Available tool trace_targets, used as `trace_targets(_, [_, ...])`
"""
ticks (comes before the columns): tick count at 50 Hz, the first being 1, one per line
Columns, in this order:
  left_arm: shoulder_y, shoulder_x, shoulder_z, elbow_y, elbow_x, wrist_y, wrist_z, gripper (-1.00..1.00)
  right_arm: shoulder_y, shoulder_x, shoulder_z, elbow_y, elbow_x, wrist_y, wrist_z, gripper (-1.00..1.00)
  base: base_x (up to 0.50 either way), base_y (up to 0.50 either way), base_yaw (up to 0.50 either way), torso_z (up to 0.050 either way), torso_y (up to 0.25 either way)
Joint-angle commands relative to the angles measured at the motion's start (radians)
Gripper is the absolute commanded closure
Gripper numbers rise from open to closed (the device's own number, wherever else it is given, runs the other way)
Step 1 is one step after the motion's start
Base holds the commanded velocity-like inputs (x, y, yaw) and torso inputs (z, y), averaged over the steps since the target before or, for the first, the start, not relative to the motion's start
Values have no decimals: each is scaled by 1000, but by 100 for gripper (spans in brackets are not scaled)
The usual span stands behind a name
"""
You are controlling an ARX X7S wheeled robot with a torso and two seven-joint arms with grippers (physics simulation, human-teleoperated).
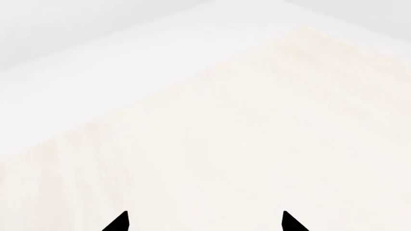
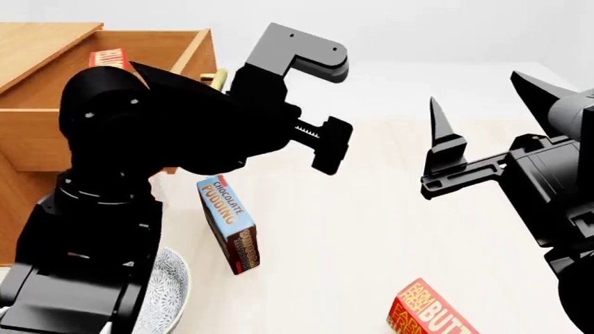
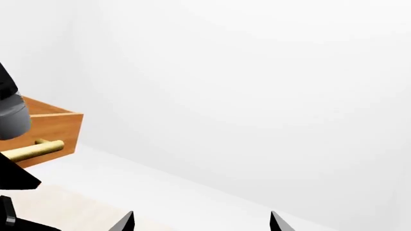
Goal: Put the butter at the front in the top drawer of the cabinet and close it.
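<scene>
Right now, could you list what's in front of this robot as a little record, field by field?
top drawer: pulled open, a red butter box inside
second butter box: lying on the table, near edge
chocolate pudding box: standing tilted on the table
patterned bowl: beside the left arm
left gripper: open, empty
right gripper: open, empty

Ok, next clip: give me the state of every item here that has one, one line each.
top drawer: pulled open, a red butter box inside it.
butter on the table: lying flat near the front edge, not held.
chocolate pudding box: standing on end, tilted.
left end effector: open, empty.
right end effector: open, empty.
patterned bowl: upright, mostly hidden by the left arm.
</scene>
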Motion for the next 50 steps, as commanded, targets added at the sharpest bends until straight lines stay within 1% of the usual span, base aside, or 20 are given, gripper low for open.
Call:
trace_targets(1, [43,-39,20,-7,-69,11,-89,-100,0,8,-11,6,5,-14,7,-100,0,0,0,0,0])
trace_targets(28, [92,-129,58,-16,-86,55,-179,-100,-3,17,-24,7,20,-25,22,-100,0,0,0,0,0])
trace_targets(37, [83,-158,61,-45,-72,95,-180,-100,-19,21,-24,13,12,-45,19,-100,0,0,0,0,0])
trace_targets(41, [79,-169,79,-62,-49,121,-170,-100,-21,23,-26,14,11,-51,18,-100,0,0,0,0,0])
trace_targets(50, [69,-188,84,-116,-16,174,-156,-100,-10,25,-22,8,29,-39,29,-100,0,0,0,0,0])
